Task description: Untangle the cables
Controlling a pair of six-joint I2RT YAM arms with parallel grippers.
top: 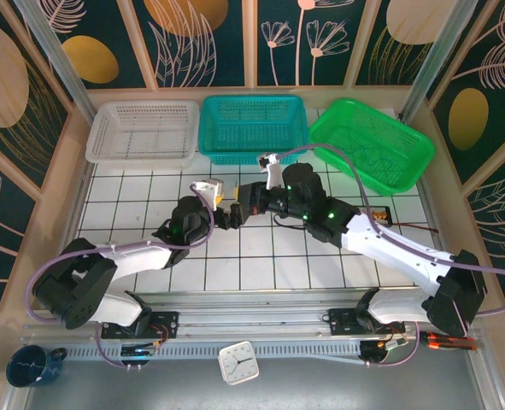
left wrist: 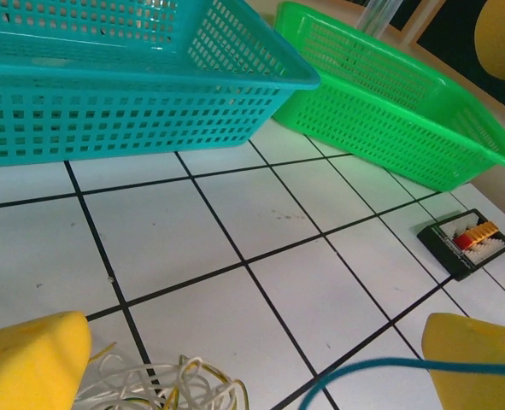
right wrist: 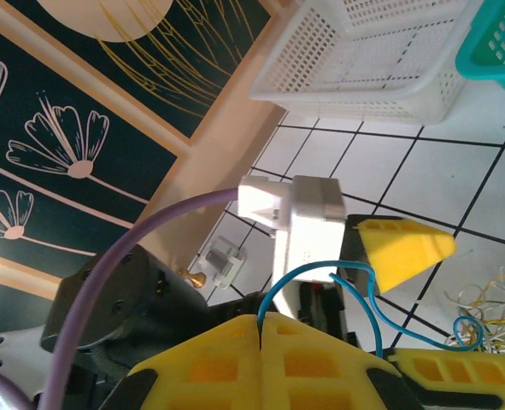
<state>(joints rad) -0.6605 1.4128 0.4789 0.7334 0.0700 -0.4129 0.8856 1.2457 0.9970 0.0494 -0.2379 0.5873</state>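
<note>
Blue cable (right wrist: 320, 269) in right claw (right wrist: 261, 329), whitish tangle (left wrist: 162, 384) at left claw (left wrist: 259, 346)

Bare tiles (left wrist: 261, 213) before teal basket (left wrist: 132, 111)

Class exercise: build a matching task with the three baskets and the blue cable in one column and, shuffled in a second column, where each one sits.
Things:
1 white basket
2 teal basket
3 green basket
4 blue cable

Places:
A table's far right, set askew
B pinched in the right gripper
C table's far left
D far middle

Pairs: 1-C; 2-D; 3-A; 4-B
</note>
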